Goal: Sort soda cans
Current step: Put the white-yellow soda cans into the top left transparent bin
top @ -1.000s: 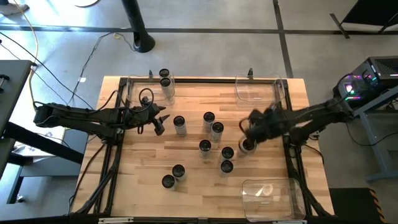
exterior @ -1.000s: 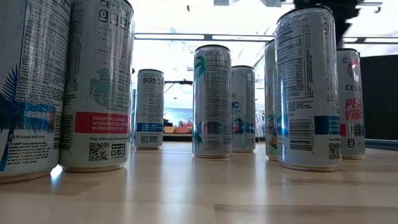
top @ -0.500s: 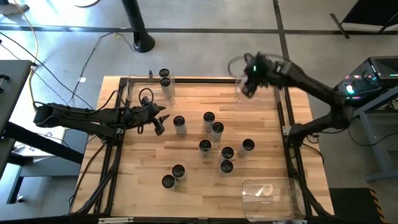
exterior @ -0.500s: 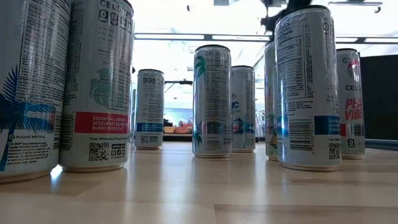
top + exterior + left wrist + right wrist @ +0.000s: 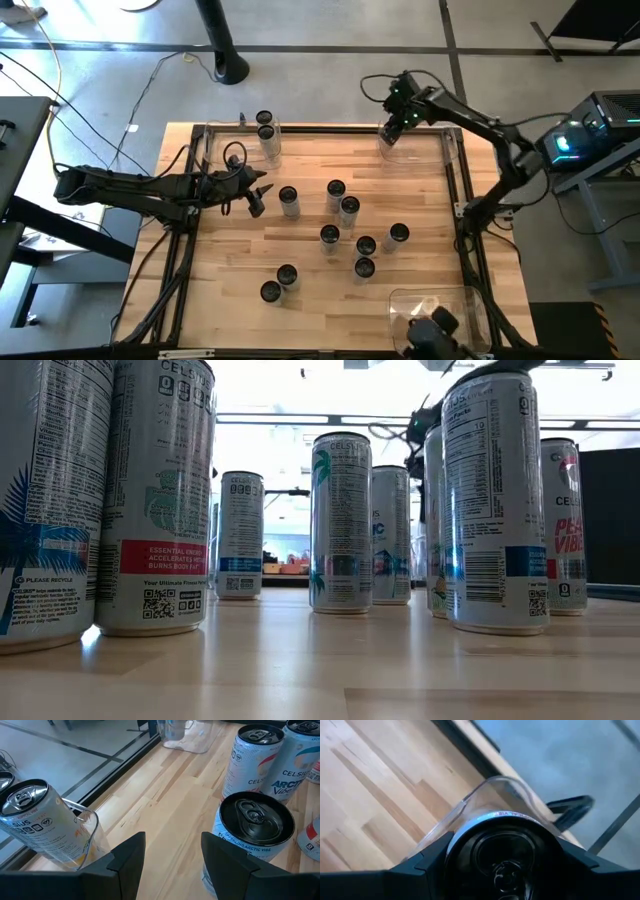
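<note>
The right gripper (image 5: 392, 128) is gripping 1 soda can (image 5: 501, 849) over the clear bin (image 5: 415, 150) at upper right — presumably for release. The left gripper (image 5: 262, 190) is waiting open, centre-left, beside another can (image 5: 288, 197).

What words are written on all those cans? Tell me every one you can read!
"CELSIUS": brand on the near can in the low view.
"ESSENTIAL ENERGY": red band on that same can.
"PLEASE RECYCLE": can at the left edge.
"PEACH VIBE": can at the right edge.
"SPARKLING ARCTIC VIBE": can by the left gripper.
"ARCTIC Vibe": far can in the left wrist view.
Nutrition panels and barcodes: too small to read.
</note>
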### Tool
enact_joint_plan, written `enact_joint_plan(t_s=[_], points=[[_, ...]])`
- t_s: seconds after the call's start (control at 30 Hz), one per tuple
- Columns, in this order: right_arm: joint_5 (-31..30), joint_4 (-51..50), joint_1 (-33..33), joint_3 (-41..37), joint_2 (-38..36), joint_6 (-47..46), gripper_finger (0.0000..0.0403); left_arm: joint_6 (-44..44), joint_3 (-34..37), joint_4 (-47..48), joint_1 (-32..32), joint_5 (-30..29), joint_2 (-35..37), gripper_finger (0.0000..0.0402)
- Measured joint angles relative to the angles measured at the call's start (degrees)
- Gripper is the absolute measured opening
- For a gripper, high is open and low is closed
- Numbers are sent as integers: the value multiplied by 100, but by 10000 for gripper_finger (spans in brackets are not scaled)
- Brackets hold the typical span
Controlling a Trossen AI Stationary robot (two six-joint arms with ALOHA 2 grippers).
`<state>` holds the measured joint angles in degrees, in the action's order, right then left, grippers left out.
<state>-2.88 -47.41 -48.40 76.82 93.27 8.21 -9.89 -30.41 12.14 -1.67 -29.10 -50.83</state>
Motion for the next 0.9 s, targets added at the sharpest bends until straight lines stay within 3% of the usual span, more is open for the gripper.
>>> enact_joint_plan(t_s=[0.37, 0.63, 0.9], points=[[-6, 260, -13, 28, 400, 102, 238, 0, 0, -3, 1, 0, 0, 186], [-59, 476, -12, 1, 134, -49, 361, 0, 0, -9, 0, 0, 0, 186], [-516, 246, 132, 0, -646, -408, 374, -2, 0, -4, 0, 0, 0, 186]])
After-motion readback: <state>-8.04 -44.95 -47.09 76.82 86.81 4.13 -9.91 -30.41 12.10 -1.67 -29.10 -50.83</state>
